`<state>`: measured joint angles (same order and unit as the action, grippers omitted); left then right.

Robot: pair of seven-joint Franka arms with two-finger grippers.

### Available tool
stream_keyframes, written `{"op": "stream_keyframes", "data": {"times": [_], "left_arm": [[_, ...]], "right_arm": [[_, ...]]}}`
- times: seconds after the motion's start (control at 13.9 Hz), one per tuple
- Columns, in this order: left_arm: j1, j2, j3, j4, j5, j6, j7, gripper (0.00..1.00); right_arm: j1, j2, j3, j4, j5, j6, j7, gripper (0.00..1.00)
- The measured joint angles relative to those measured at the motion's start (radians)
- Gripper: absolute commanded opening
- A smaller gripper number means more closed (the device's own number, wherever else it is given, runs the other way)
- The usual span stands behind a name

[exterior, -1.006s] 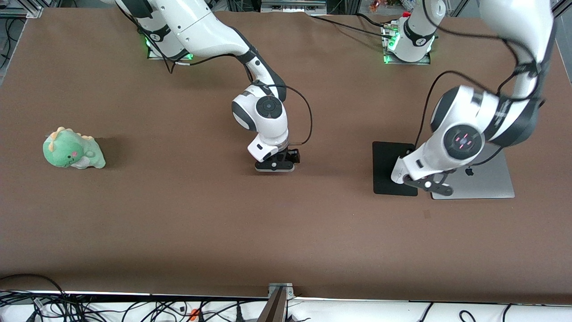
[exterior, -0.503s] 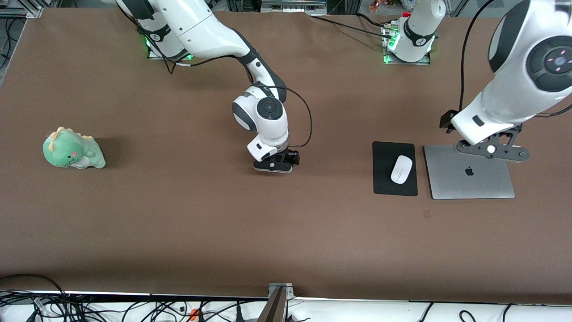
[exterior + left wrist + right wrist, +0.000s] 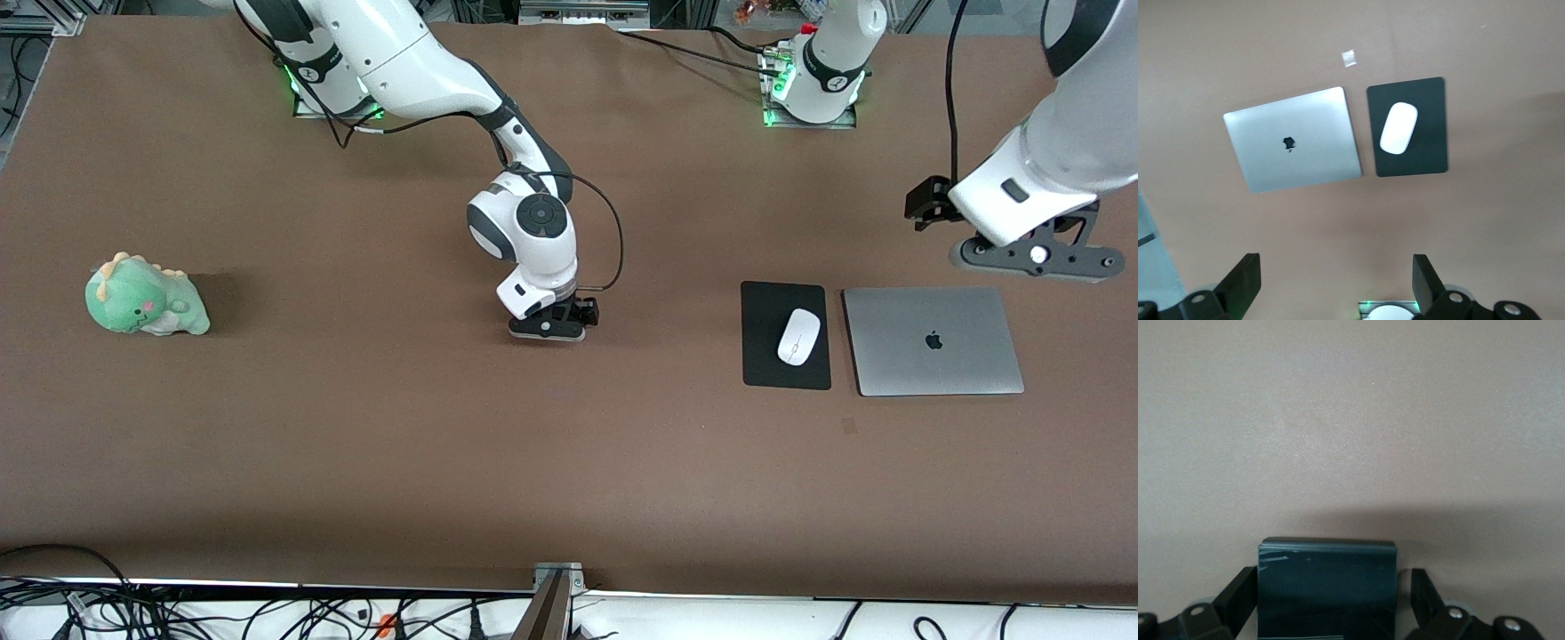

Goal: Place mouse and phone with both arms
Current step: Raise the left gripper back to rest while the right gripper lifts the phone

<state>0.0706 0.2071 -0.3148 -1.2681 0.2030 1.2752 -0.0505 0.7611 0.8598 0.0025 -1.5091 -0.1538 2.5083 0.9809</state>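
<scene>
I count one mouse [image 3: 798, 337], one black mat [image 3: 786, 369], one closed laptop [image 3: 932, 341], one phone [image 3: 1327, 587], one green dinosaur plush [image 3: 145, 298], two arms [image 3: 400, 62].

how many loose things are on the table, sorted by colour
white: 1, the mouse
black: 2, the mat under the mouse and the phone between the right gripper jaws
silver: 1, the laptop
green: 1, the plush dinosaur
total: 5
</scene>
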Motion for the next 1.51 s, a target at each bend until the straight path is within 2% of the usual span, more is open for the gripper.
{"op": "stream_keyframes", "data": {"times": [0.22, 0.43, 0.57, 0.65, 0.72, 0.86, 1.22, 1.51], "left_arm": [[-0.014, -0.104, 0.086, -0.073, -0.057, 0.023, 0.000, 1.00], [-0.060, -0.161, 0.248, -0.177, -0.155, 0.114, 0.021, 1.00], [-0.082, -0.174, 0.282, -0.264, -0.172, 0.259, 0.024, 1.00], [-0.089, -0.175, 0.281, -0.302, -0.172, 0.342, 0.023, 1.00], [-0.096, -0.175, 0.281, -0.333, -0.172, 0.422, 0.022, 1.00], [-0.102, -0.190, 0.280, -0.366, -0.173, 0.485, 0.022, 1.00], [-0.106, -0.241, 0.272, -0.389, -0.173, 0.438, 0.018, 1.00], [-0.098, -0.241, 0.276, -0.392, -0.173, 0.382, 0.018, 1.00]], "right_arm": [[0.000, 0.000, 0.000, 0.000, -0.001, 0.000, 0.000, 1.00], [0.000, 0.001, 0.000, 0.000, -0.004, 0.000, 0.000, 0.99], [0.000, 0.002, 0.000, 0.000, -0.004, 0.000, 0.000, 0.60], [0.000, 0.002, -0.001, 0.000, -0.006, 0.000, 0.000, 0.55], [0.001, 0.001, 0.000, 0.002, -0.006, 0.001, 0.000, 0.44], [0.002, -0.005, 0.000, 0.003, -0.006, -0.002, -0.001, 0.24], [0.001, -0.005, 0.000, 0.005, -0.006, -0.002, -0.006, 0.22], [-0.042, -0.016, -0.010, 0.030, 0.001, -0.069, -0.150, 0.20]]}}
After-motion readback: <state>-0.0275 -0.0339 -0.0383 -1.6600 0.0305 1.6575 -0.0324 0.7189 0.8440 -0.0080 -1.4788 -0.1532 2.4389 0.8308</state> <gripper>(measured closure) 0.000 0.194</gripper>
